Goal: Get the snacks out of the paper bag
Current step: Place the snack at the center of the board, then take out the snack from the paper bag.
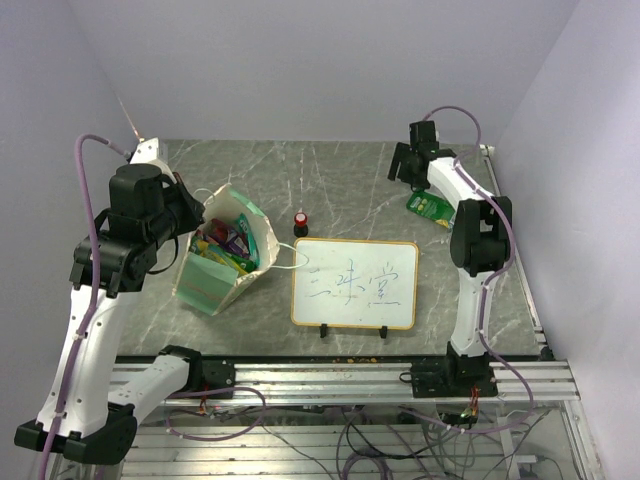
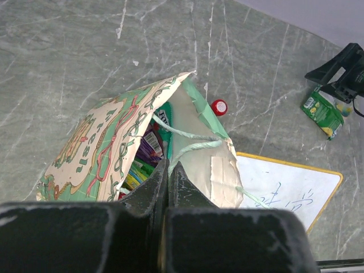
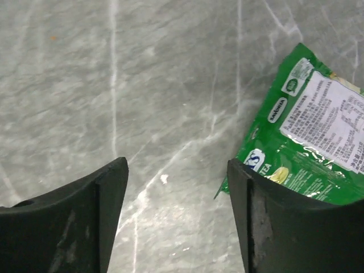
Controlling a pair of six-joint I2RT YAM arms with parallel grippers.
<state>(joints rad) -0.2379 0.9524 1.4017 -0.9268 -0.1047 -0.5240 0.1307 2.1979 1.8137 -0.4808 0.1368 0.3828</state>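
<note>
The paper bag (image 1: pixel 215 285) stands open at the left of the table, also in the left wrist view (image 2: pixel 96 148). Several snacks (image 1: pixel 222 245), green, yellow-green and purple, lie inside it (image 2: pixel 149 149). My left gripper (image 1: pixel 200 215) sits at the bag's mouth with its jaws together (image 2: pixel 169 168); a mint string handle (image 2: pixel 193 149) runs into the tips. One green packet (image 1: pixel 432 209) lies on the table at the right (image 3: pixel 307 142). My right gripper (image 1: pixel 403 165) is open and empty over bare table (image 3: pixel 177 162), the packet just beside its right finger.
A wood-framed whiteboard (image 1: pixel 355 283) lies right of the bag (image 2: pixel 290 193). A small red-topped black knob (image 1: pixel 300 220) stands between them (image 2: pixel 219 107). The bag's other string handle (image 1: pixel 295 262) trails toward the whiteboard. Walls close in on both sides.
</note>
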